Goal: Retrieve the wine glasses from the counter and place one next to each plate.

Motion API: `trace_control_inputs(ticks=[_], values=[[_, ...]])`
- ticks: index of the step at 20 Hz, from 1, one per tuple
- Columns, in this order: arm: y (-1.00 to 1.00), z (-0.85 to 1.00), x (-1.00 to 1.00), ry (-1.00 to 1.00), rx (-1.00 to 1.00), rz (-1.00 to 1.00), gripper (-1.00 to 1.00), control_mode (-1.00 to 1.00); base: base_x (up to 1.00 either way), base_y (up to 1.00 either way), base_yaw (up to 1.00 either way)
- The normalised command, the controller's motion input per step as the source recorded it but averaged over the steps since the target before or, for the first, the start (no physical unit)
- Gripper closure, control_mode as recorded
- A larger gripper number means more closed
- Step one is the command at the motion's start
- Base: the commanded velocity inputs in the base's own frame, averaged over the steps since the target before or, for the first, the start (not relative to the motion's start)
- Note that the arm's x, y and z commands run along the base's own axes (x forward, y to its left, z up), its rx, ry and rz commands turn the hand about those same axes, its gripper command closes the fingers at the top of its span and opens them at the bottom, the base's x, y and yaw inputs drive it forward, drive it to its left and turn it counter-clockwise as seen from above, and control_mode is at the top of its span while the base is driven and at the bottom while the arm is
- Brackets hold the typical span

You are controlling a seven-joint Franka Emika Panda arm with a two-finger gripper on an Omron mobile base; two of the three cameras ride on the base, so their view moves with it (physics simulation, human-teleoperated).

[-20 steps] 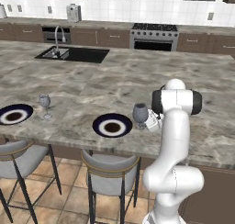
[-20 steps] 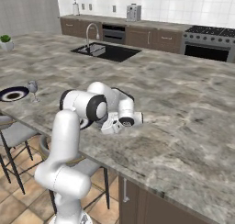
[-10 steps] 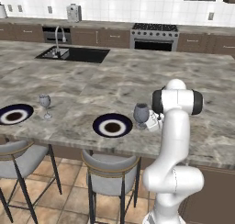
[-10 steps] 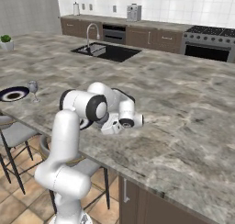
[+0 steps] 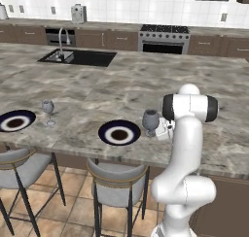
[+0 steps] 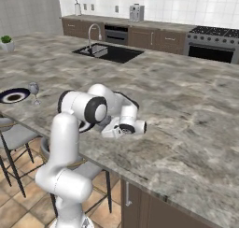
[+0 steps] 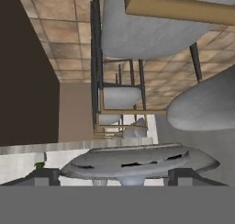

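The larger smoky grey wine glass (image 5: pixel 151 119) stands upright on the marble island (image 5: pixel 146 83), just right of the near plate (image 5: pixel 119 133). My gripper (image 5: pixel 163 130) sits low at the glass's right side, open; in the hand view the glass's wide grey form (image 7: pixel 137 161) lies between my two spread dark fingertips (image 7: pixel 43 175). The smaller, paler wine glass (image 5: pixel 47 108) stands right of the far-left plate (image 5: pixel 17 120); both show again in the right base view, glass (image 6: pixel 33 88) and plate (image 6: pixel 14 95). There my gripper (image 6: pixel 112 132) lies low, with my arm hiding the grey glass.
Two stools (image 5: pixel 119 182) (image 5: pixel 19 163) stand under the island's near edge. A sink with a tap (image 5: pixel 78 57) is set in the island's far side. The counter (image 5: pixel 29 22) and a stove (image 5: pixel 163 37) line the back wall. A small potted plant (image 6: pixel 6 42) sits far left.
My fingers have spread wider around the grey wine glass. The glass stays standing beside the near plate; the arm has barely moved.
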Motion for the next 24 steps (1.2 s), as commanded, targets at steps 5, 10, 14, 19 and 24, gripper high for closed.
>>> trace_control_inputs(ticks=[5, 10, 14, 19, 24], values=[[-0.04, 0.01, -0.31, 0.11, 0.0, 0.0, -1.0, -1.0, 0.0, 0.0, 0.0], [-0.11, 0.0, -0.29, 0.14, 0.0, 0.0, -1.0, -1.0, 0.0, 0.0, 0.0], [-0.15, 0.0, -0.14, 0.02, 0.0, 0.0, -1.0, -1.0, 0.0, 0.0, 0.0], [-0.17, 0.0, 0.0, 0.0, 0.0, -0.01, -1.0, -1.0, 0.0, 0.0, 0.0], [-0.28, 0.0, 0.0, -0.05, 0.0, -0.05, -1.0, -1.0, 0.0, 0.0, 0.0]])
